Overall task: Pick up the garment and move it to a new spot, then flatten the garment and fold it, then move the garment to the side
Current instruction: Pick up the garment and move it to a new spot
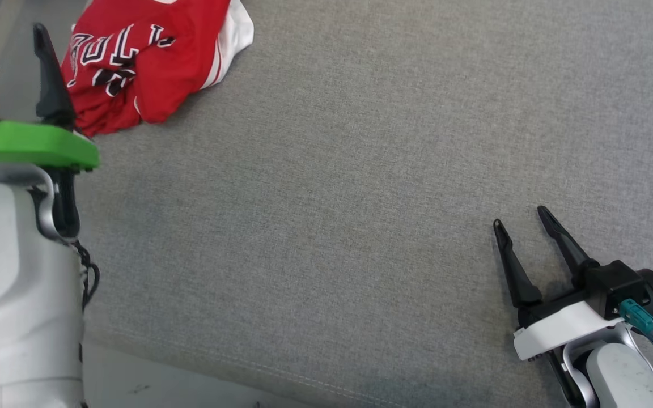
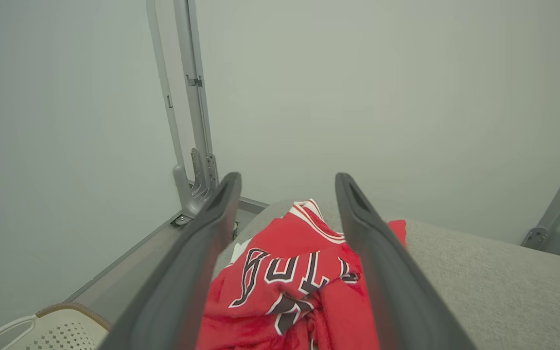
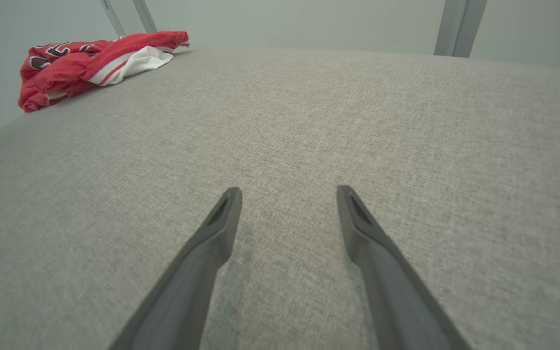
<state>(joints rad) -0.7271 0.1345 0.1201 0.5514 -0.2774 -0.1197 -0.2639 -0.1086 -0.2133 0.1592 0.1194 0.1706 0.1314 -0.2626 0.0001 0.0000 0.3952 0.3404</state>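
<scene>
**A:** Start close in. How are the fingers set?

**B:** The right gripper (image 1: 519,216) sits at the lower right of the head view. Its two dark fingers are spread wide with nothing between them, low over the bare grey cloth of the worktop (image 1: 326,226). Its own wrist view shows their faint shadows on the cloth just beneath.

**A:** And the other arm?

**B:** The left gripper (image 1: 13,34) is at the left edge, above a green collar (image 1: 26,144) on its wrist. Its fingers stand just as wide apart and grip nothing.

**A:** Where is the garment?

**B:** The garment (image 1: 139,62) is a red jersey with white trim and black-and-white lettering. It lies in a crumpled heap at the far left corner of the worktop, just beside the left fingers. In the left wrist view it shows between them, under their tips. Whether they touch it I cannot tell. The right gripper is well apart from it.

**A:** And behind that?

**B:** A pale wall (image 2: 406,97), with a grey metal upright (image 2: 190,97) rising from the floor (image 2: 139,257) beside that corner.
</scene>
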